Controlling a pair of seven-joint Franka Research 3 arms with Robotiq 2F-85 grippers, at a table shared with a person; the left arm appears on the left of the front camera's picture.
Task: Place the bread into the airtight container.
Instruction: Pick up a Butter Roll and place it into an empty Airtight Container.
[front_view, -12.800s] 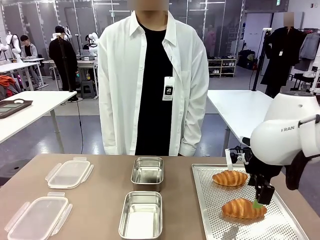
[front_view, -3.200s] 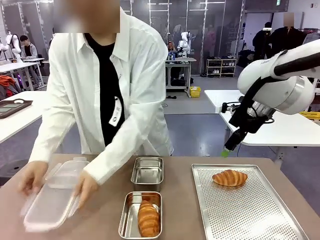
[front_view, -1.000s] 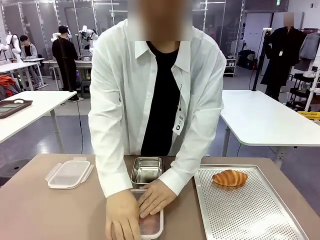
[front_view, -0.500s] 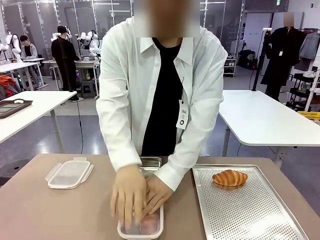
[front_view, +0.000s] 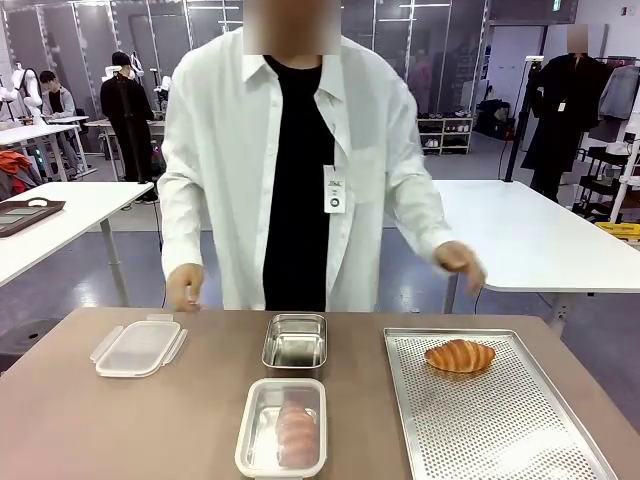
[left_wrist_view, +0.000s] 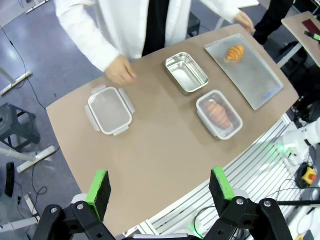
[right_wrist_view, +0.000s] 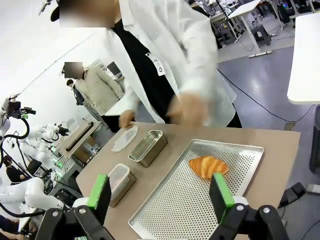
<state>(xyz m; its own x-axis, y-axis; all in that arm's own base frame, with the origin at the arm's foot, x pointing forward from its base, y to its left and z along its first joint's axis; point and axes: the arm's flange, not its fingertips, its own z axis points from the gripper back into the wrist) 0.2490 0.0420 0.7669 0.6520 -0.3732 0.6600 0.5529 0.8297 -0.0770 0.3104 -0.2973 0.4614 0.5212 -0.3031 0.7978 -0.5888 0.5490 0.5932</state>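
Front view shows you the brown bench (front_view: 150, 420) across the lower frame, with the perforated silver metal tray (front_view: 500, 440) at lower right. At lower centre sits a rectangular steel container closed under a clear plastic lid (front_view: 282, 427), with a piece of bread (front_view: 295, 435) dimly visible through it. Just above it in the frame stands an open rectangular steel container (front_view: 295, 342), which is empty. A loose clear plastic lid (front_view: 138, 347) lies at centre left. The person's hands are off the bench, one hand (front_view: 185, 288) at centre left and the other hand (front_view: 458, 262) at centre right.

Your target, the golden-brown croissant (front_view: 459, 355), lies alone near the tray's upper edge, well apart from the open container. Expect it to be very light, soft inside and flaky outside, so it will likely crush or shed under a firm squeeze. Take it across the thick middle, jaws spanning its short width. Avoid the tapered ends, which would probably tear or let it swing.

Left wrist view shows the left gripper (left_wrist_view: 160, 185) high above the bench, green pads spread wide, nothing between them. Right wrist view shows the right gripper (right_wrist_view: 160, 191) spread just as wide and empty, touching nothing, with the croissant lying beyond its pads.
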